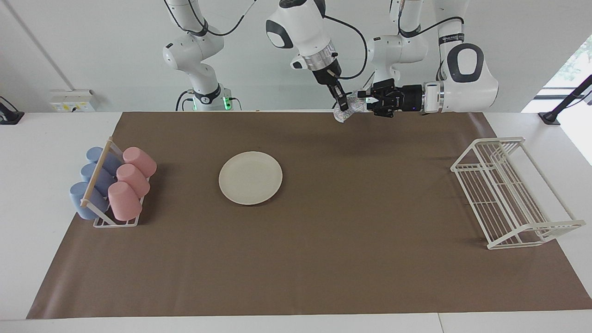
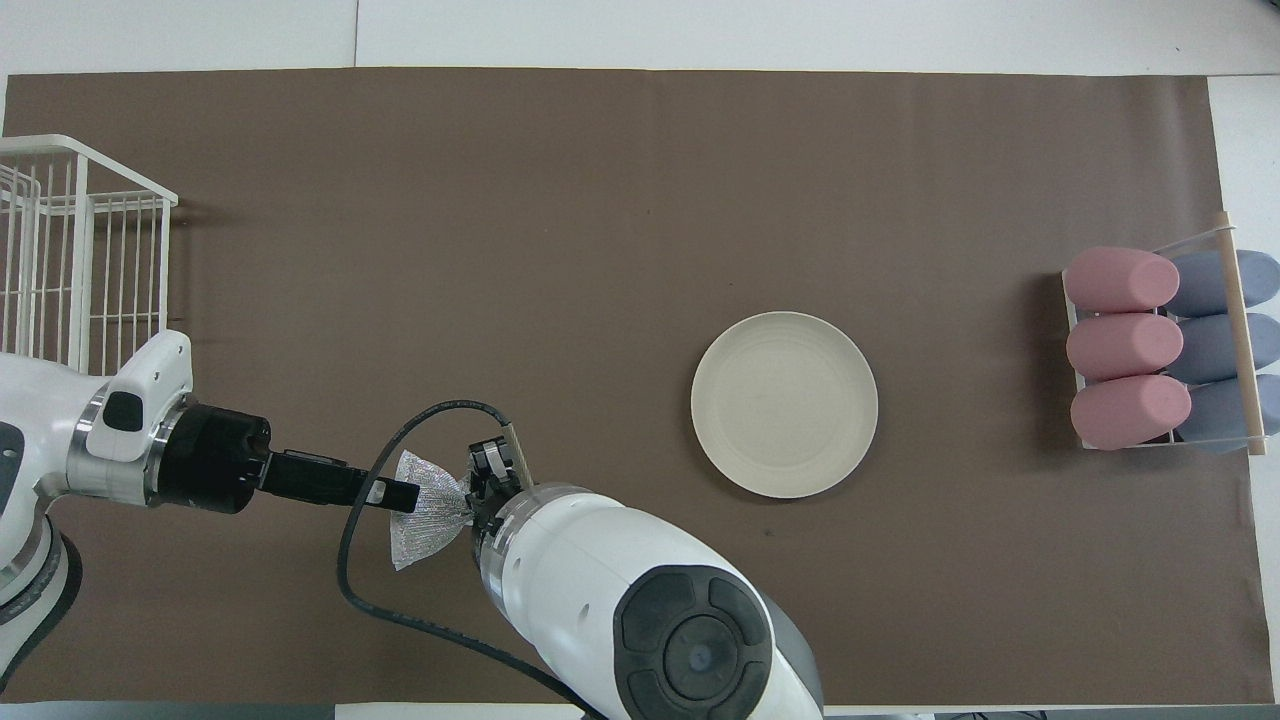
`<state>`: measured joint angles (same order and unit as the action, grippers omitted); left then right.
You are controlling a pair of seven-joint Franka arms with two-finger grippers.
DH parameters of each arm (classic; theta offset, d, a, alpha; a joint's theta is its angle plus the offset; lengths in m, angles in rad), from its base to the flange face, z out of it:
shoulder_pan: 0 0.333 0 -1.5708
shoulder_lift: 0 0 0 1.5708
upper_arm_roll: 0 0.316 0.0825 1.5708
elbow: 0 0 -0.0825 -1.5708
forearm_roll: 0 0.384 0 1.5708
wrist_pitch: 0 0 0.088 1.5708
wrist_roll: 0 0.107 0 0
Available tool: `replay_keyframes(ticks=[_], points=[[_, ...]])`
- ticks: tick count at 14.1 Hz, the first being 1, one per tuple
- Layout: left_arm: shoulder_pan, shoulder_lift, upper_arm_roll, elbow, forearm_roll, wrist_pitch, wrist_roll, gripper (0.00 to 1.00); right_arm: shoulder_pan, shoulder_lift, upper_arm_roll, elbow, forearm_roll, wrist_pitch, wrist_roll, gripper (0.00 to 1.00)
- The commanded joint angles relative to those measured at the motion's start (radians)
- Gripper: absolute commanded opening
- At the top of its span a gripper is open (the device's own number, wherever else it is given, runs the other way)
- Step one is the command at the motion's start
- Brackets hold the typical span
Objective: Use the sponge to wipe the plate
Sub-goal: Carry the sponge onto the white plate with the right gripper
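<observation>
Two high, opposed views, same table [image 1: 296, 286]

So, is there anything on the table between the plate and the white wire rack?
No. In the overhead view only bare brown mat lies between the plate and the wire rack; the facing view agrees.

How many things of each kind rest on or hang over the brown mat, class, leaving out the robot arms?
Pink cups: 3
Blue cups: 3
Cup holder: 1
Plate: 1
Sponge: 1
White wire rack: 1
Total: 10
</observation>
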<state>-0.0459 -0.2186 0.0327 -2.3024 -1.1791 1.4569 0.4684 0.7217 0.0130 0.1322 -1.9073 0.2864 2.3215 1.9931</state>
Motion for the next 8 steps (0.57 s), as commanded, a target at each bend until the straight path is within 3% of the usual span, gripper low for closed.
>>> replay_keyframes(ticks=[1,3,8], points=[[-0.002,-0.015,0.006,0.012,0.076,0.017,-0.028,1.0,-0.082,-0.027,0.003,-0.006,-0.041,-0.098,-0.17,0.0],[0.012,-0.018,0.007,0.021,0.14,0.037,-0.045,1.0,-0.134,-0.034,0.003,-0.01,-0.043,-0.137,-0.294,0.0],[0.069,-0.015,0.009,0.072,0.375,0.071,-0.071,1.0,-0.318,-0.018,0.003,-0.146,-0.043,-0.113,-0.583,0.0]])
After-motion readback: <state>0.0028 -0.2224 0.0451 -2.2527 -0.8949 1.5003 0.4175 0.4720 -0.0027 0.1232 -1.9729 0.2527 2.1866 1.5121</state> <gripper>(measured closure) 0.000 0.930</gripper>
